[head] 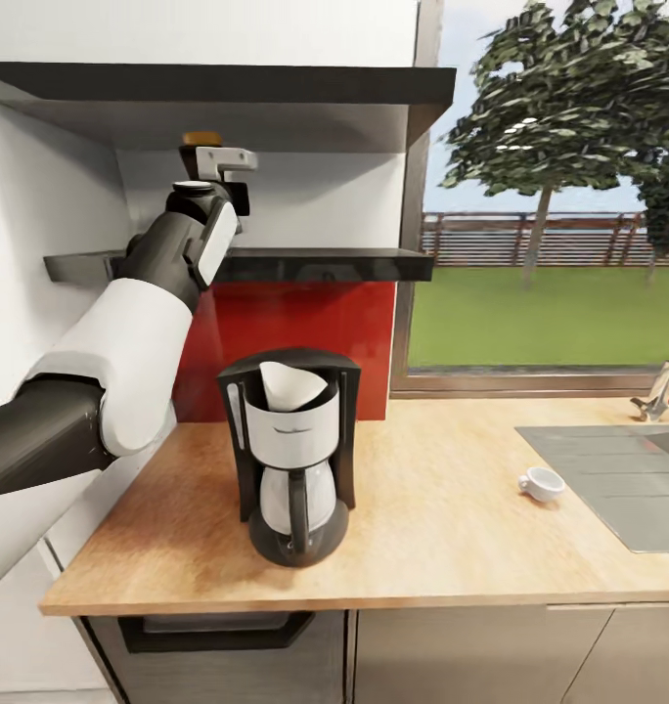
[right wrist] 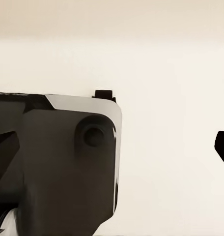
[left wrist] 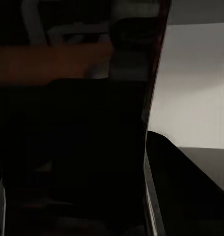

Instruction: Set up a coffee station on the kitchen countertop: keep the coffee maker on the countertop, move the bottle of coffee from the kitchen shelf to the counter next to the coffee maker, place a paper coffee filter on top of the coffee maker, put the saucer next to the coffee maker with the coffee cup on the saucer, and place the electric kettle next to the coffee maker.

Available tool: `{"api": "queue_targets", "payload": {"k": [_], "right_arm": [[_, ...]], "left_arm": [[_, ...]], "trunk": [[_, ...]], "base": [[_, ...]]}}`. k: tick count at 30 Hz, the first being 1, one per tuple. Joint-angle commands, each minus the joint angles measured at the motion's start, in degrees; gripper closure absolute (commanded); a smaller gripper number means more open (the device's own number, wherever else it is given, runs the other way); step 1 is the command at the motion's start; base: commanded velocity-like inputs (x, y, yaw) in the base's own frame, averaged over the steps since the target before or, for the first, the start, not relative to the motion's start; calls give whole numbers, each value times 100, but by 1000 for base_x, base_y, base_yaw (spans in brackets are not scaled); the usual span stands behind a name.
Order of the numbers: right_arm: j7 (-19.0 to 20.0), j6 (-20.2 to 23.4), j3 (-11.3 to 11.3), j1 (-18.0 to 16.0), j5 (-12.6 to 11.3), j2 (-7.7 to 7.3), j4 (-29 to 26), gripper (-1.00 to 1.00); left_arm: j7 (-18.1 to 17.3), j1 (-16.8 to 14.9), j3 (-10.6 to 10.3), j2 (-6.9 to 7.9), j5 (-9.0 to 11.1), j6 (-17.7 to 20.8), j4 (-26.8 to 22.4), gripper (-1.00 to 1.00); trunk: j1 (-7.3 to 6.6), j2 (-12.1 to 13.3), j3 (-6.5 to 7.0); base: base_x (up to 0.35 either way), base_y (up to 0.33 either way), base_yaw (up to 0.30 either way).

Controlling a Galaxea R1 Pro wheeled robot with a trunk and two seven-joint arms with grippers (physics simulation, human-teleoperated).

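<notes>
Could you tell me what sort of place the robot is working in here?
Most likely a home kitchen: a wood-look countertop carries a coffee maker and a small white cup, with a sink beside a garden window.

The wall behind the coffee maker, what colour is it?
Bright red, a panel behind the coffee maker, clearest in the head view.

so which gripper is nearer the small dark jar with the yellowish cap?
Left. The left gripper is raised to the thin black shelf right at the jar; the right gripper isn't near it.
</notes>
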Motion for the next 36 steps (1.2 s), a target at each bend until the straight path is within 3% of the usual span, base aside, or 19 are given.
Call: {"api": "queue_targets", "payload": {"k": [1,12,21,24,26,27,31,34,36], "right_arm": [[11,33,48,2,-59,-4,-11,-100],[-7,29,25,2,-59,-9,-15,-100],[-4,-244,37,2,-58,-4,-16,-100],[-4,-254,44,2,-58,-4,-21,-100],[-3,-257,39,2,-62,2,-36,-100],[-3,-260,36,2,-63,3,-38,-100],[8,-353,30,2,-74,15,-41,-100],[10,-398,31,2,-71,35,-46,-100],[7,-403,31,2,-71,38,-49,-100]], "left_arm": [[4,-1,-11,0,-46,41,-5,100],[-39,7,-17,0,-41,47,-12,100],[-364,69,-22,14,-49,41,-58,100],[-636,114,-37,56,-57,49,-329,100],[-1183,342,-63,122,-101,199,-736,100],[-1312,436,-67,164,-107,329,-922,100],[-2015,1055,-75,587,-102,916,-2131,100],[-3083,1676,-42,1157,-111,1073,-3155,100],[-3476,1979,-14,1421,-100,1115,-3650,100]], "trunk": [[-2,-5,-3],[-2,-5,-3],[-2,-5,-3],[-2,-5,-3],[-2,-5,-3],[-2,-5,-3],[-2,-5,-3],[-2,-5,-3],[-2,-5,-3]], "base": [[-330,0,261],[-332,0,104],[-335,0,2],[-331,0,0],[-227,0,0],[-113,0,0],[-33,0,0],[-6,0,0],[-1,0,0]]}}
